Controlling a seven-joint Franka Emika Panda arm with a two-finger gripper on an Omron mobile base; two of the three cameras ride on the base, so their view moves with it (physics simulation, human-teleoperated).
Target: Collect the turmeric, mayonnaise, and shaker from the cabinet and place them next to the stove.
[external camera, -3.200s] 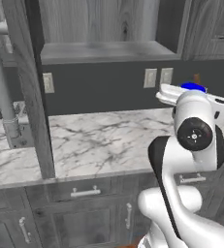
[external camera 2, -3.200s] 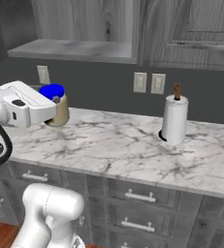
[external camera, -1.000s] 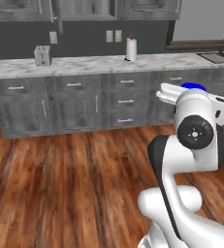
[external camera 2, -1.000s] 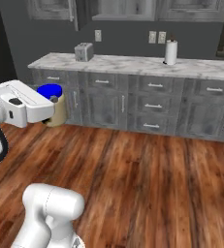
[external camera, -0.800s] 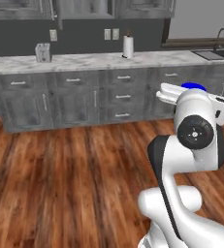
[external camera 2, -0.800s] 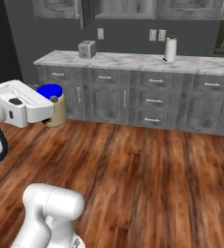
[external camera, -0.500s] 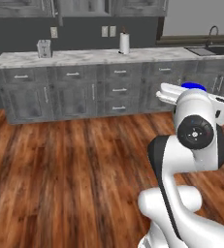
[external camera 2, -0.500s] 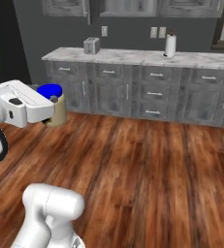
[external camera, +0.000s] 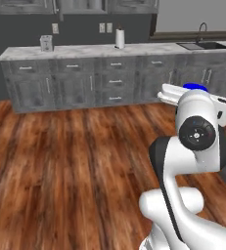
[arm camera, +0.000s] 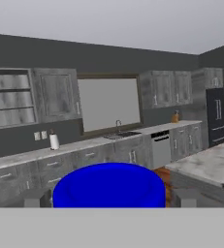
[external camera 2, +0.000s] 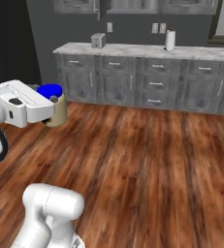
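Out on the wooden floor (external camera 2: 147,160), well apart from the counter (external camera 2: 147,50), my pincer (external camera 2: 54,112) is clamped on the mayonnaise (external camera 2: 53,104); its blue lid (arm camera: 108,185) sits between my fingertips (arm camera: 35,197). Judging by this, one jar is collected but not yet set down by the stove; turmeric and shaker seemingly remain.

A marble counter (external camera: 148,49) is running along the far wall, carrying a paper-towel roll (external camera: 119,38), with a toaster (external camera: 46,43) sitting well left of it.

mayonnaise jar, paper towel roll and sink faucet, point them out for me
mayonnaise (external camera 2: 58,109), right base view, on the cream body below the blue lid
paper towel roll (external camera: 119,38), left base view, on the middle of the white roll
sink faucet (external camera: 201,30), left base view, on its curved neck
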